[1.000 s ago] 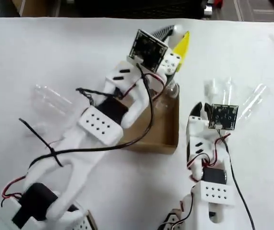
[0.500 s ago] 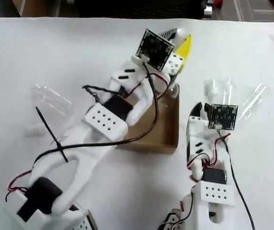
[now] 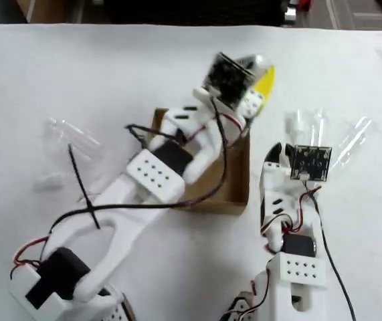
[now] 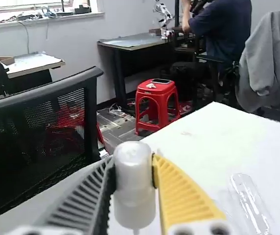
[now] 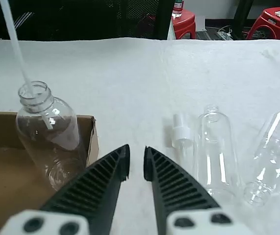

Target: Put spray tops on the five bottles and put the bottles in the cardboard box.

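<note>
1. Spray top [image 4: 134,188]: white head, grasped between the two fingers of the left gripper [image 4: 132,166], one finger grey and one yellow, pressed against opposite sides of the head. The head is raised above the cardboard box [image 3: 234,184], over the box's far corner on the right gripper's side.

2. Dip tube [image 5: 17,44]: a thin white tube slanting downward. Its lower end has entered the open neck of the upright bottle [image 5: 46,132] and is visible inside the clear body. The head is not seated on the neck.

3. Upright bottle: clear, uncapped, standing inside the cardboard box, close against the box corner.

4. Right gripper [image 5: 136,156]: outside the cardboard box, just beside the wall nearest the upright bottle. Its black fingers are slightly parted with nothing between them.

5. Loose spray top [image 5: 181,134]: lying on the white table [image 3: 110,60] outside the cardboard box, beyond the right gripper.

6. Lying bottles: two clear bottles on their sides, farther from the cardboard box than the loose spray top. The nearer bottle [image 5: 217,147] lies just beside the loose spray top; the outer bottle [image 5: 272,152] lies past it.

7. Opposite side of the cardboard box: a further clear bottle [image 3: 70,134] lies on the table, well apart from the box wall.
</note>
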